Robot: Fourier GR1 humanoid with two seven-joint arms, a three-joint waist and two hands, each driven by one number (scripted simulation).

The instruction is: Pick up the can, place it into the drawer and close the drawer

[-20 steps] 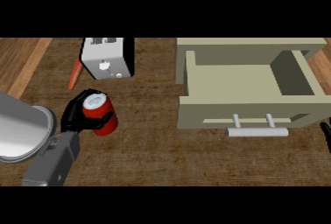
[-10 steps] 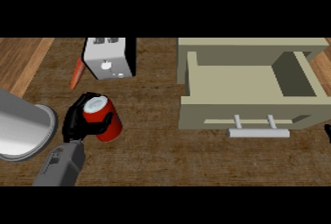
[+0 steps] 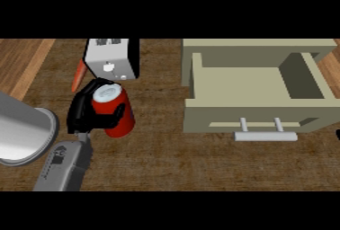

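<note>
A red can (image 3: 117, 116) with a pale top is held upright above the brown counter, left of centre. My left hand (image 3: 87, 113) is curled round it from the left, thumb across its front, and the forearm comes up from the lower edge. The beige drawer (image 3: 253, 117) is pulled open at the right and its inside shows nothing in it. Its light handle (image 3: 265, 135) faces me. Only a dark sliver of my right hand (image 3: 338, 134) shows at the right edge.
A white toaster (image 3: 113, 59) stands just behind the can, with an orange-red thing (image 3: 79, 76) beside its left side. A large silver pot (image 3: 23, 130) sits at the left edge, close to my left forearm.
My left hand and the can have shifted a little to the right and away from me, toward the toaster. The drawer has not moved.
</note>
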